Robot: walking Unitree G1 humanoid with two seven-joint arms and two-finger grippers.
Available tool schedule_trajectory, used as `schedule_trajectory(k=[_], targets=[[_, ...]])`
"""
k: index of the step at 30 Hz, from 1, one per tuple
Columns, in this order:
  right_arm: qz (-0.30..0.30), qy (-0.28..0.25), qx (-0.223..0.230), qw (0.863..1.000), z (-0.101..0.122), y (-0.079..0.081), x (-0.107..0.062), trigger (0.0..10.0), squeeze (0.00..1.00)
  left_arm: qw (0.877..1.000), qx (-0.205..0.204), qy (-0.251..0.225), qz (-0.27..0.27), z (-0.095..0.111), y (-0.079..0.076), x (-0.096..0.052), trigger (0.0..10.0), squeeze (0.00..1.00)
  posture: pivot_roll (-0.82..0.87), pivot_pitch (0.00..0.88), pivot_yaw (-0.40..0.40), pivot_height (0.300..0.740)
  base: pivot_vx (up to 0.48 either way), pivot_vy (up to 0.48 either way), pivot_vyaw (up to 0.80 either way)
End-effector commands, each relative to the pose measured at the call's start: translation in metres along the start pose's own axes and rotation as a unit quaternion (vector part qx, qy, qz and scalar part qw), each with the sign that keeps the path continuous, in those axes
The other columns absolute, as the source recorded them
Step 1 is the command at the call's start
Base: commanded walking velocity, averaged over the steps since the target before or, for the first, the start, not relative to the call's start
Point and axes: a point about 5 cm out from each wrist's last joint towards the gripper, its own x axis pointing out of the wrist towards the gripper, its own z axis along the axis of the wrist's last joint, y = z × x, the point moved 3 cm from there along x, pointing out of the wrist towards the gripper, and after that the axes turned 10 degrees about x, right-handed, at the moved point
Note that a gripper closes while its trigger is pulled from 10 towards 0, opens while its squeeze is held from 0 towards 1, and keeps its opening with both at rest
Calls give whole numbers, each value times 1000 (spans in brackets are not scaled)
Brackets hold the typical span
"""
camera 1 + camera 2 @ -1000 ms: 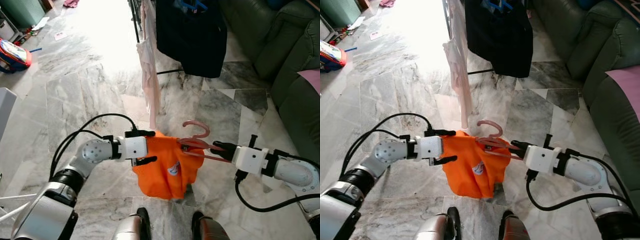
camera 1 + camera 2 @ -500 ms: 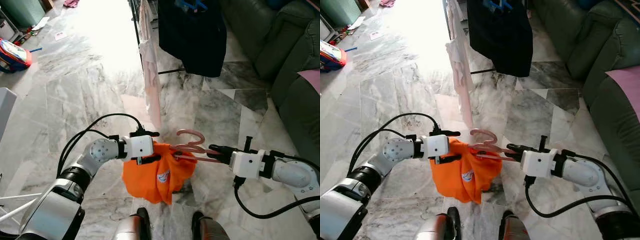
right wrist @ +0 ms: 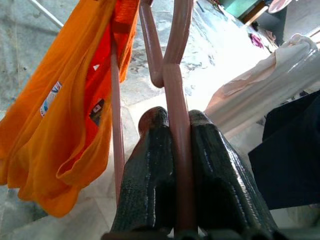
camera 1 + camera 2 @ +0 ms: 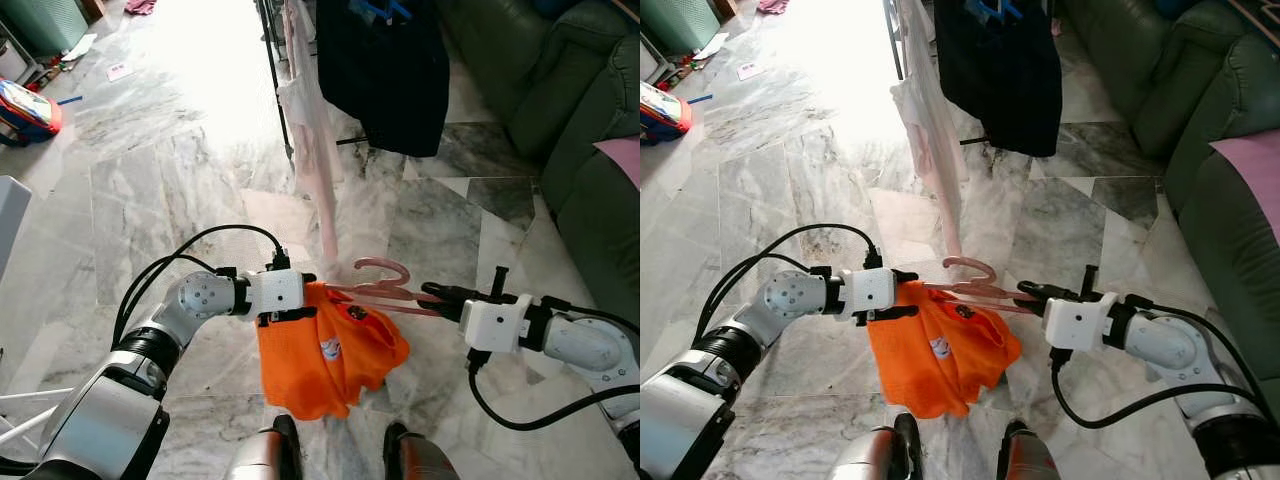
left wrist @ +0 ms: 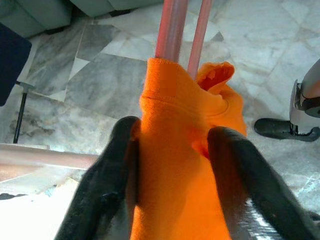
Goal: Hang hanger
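Note:
A pink plastic hanger [image 4: 385, 283] lies level between my two arms, its hook curled upward. An orange shirt [image 4: 325, 352] is draped over its left end and hangs toward the floor. My right gripper [image 4: 432, 293] is shut on the hanger's right end; the wrist view shows the hanger [image 3: 175, 115] pinched between both black fingers [image 3: 150, 180]. My left gripper [image 4: 298, 296] is open around the shirt's shoulder, where orange cloth [image 5: 175, 165] fills the gap between its fingers [image 5: 107, 180].
A drying rack [image 4: 272, 45] ahead carries a pale pink garment [image 4: 312, 140] and a black garment [image 4: 385, 70]. A dark green sofa [image 4: 580, 110] runs along the right. My feet [image 4: 340, 455] stand on marble floor [image 4: 150, 190]. Toys [image 4: 28, 105] lie far left.
The left gripper hardly moved, and the orange cloth now spreads wider toward the right. The hanger stayed almost level in the right gripper.

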Motion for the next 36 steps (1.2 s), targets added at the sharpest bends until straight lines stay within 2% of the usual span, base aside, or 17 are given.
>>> schedule_trajectory(k=[1, 17, 30, 31, 32, 33, 36], targets=[[-8, -21, -6, 1000, 6, 0, 3, 10000, 0, 999, -12, 18, -26, -10, -14, -4, 0, 0, -116, 257, 133, 740, 0, 0, 0], [-14, -23, -5, 1000, 5, 1, 4, 10000, 0, 999, -18, 24, -39, -13, -17, -5, 0, 0, -116, 259, 138, 740, 0, 0, 0], [-25, -24, -6, 999, 6, -1, 6, 10000, 0, 996, -37, 31, -72, -18, -27, -8, 0, 0, -114, 257, 139, 740, 0, 0, 0], [-24, -23, -3, 999, 5, -2, 6, 10000, 43, 996, -39, 32, -76, -18, -28, -8, 0, 0, -114, 257, 139, 740, 0, 0, 0], [-23, -21, 0, 999, 5, -2, 6, 10000, 784, 996, -41, 34, -78, -19, -29, -8, 0, 0, -114, 257, 139, 740, 0, 0, 0], [-21, -20, 8, 1000, 4, -2, 6, 10000, 1000, 995, -41, 35, -78, -19, -29, -8, 0, 0, -114, 257, 139, 740, 0, 0, 0], [-15, -20, 19, 1000, 4, -2, 6, 10000, 1000, 996, -41, 38, -76, -20, -29, -9, 0, 0, -114, 255, 139, 740, 0, 0, 0]])
